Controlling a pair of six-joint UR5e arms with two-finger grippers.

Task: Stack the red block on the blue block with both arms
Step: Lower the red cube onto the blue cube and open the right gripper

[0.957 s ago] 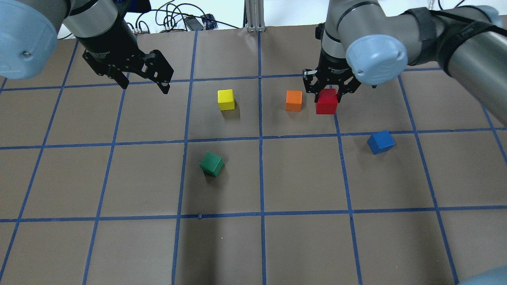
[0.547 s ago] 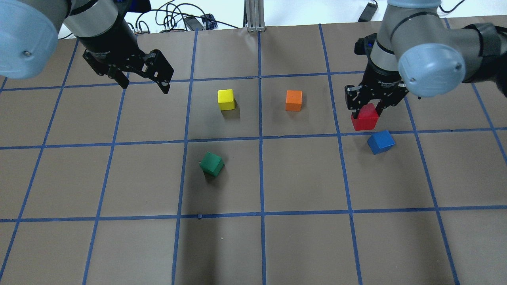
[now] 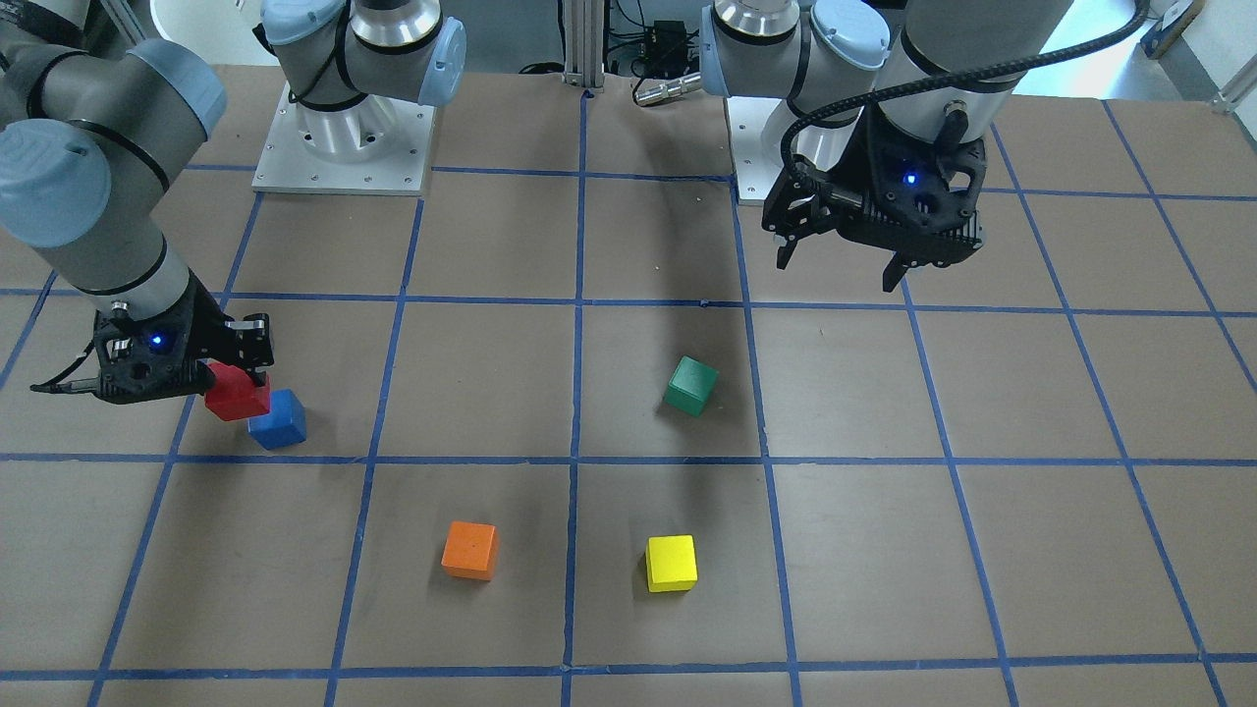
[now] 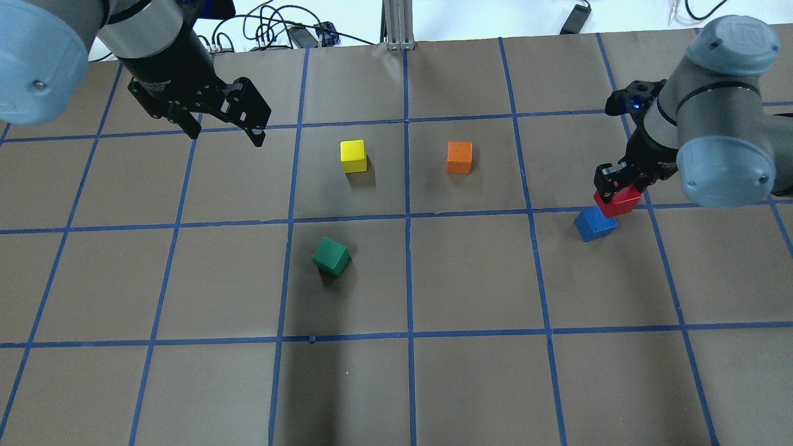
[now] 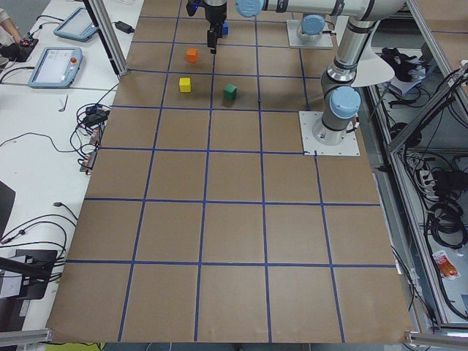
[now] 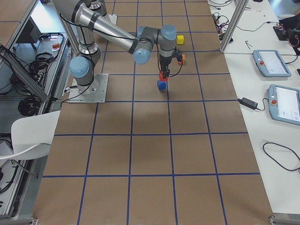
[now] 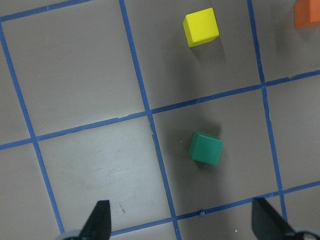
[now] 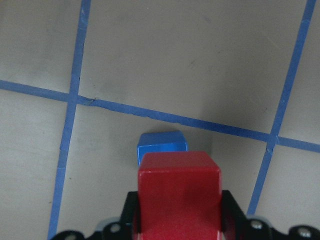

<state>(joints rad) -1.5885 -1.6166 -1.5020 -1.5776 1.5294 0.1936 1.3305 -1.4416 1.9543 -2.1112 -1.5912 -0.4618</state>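
My right gripper (image 4: 615,191) is shut on the red block (image 4: 619,204) and holds it in the air, just beside and above the blue block (image 4: 595,224), which lies on the table. In the front view the red block (image 3: 237,392) overlaps the blue block's (image 3: 279,420) upper corner. In the right wrist view the red block (image 8: 179,191) fills the space between the jaws, with the blue block (image 8: 162,145) partly hidden behind it. My left gripper (image 4: 226,127) is open and empty, high over the far left of the table (image 4: 471,384).
A yellow cube (image 4: 353,155) and an orange cube (image 4: 460,157) sit at the table's far middle. A green cube (image 4: 331,256) lies nearer the centre, turned at an angle. Blue tape lines grid the brown surface. Cables lie beyond the far edge.
My right gripper has carried the red block from beside the orange cube rightward and toward the blue block, now almost over it. The left arm has not moved.
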